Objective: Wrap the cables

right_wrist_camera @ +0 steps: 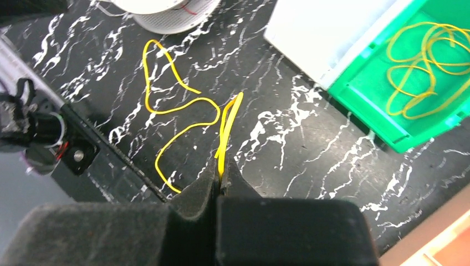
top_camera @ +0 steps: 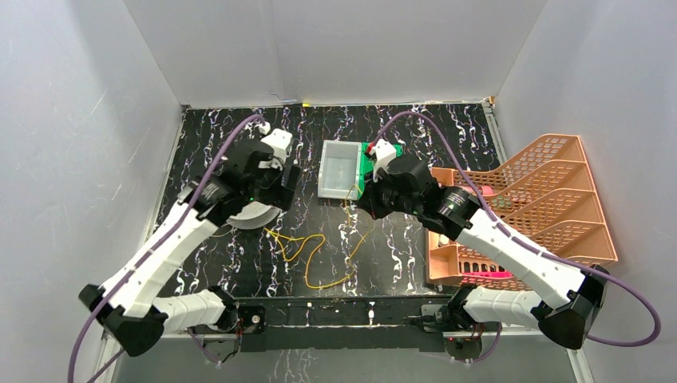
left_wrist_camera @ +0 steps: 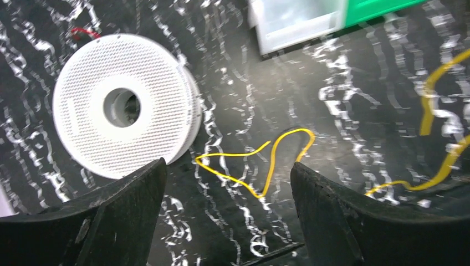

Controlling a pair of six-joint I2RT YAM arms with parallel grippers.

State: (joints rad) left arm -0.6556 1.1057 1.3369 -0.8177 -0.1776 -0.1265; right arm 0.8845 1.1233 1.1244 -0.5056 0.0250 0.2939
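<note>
The right gripper (right_wrist_camera: 220,176) is pinched tight on a doubled strand of yellow cable (right_wrist_camera: 225,130). The cable's slack lies in loose loops on the table (top_camera: 199,136) toward the near edge, between the arms. The left gripper (left_wrist_camera: 227,221) hangs with jaws wide, holding nothing, over one loop just beside the white perforated spool (left_wrist_camera: 124,105). I'd call this the gathering stage. Next, an end needs to be brought to the spool's hub.

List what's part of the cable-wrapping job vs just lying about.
Job: yellow cable, pinched in right claw; white spool; open left claw; green bin holding more yellow cable.
Lying about: clear bin; orange rack; pink item in it.
</note>
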